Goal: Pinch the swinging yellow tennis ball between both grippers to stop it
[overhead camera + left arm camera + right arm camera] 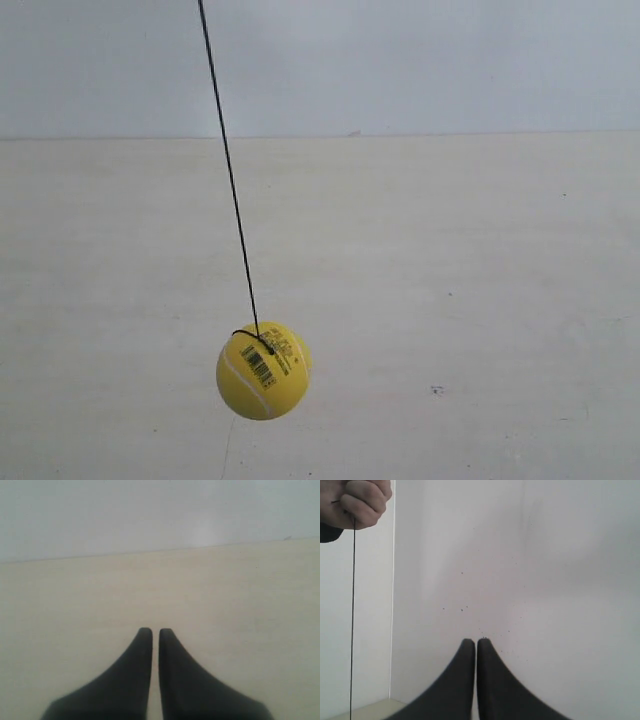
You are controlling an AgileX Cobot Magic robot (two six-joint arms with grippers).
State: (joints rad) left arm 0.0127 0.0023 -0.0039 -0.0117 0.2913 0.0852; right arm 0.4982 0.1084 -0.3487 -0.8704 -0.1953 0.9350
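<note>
Now you see the yellow tennis ball (263, 370) hanging on a slanted black string (228, 165) over the counter (450, 300) | left gripper (151, 632) pressed together | right gripper (473, 642) pressed together | a hand (357, 502) holds the string's top

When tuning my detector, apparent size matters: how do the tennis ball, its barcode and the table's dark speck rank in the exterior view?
Largest to smallest:
1. tennis ball
2. barcode
3. dark speck
The speck's distance is unclear, so this ranks apparent size only.
</note>
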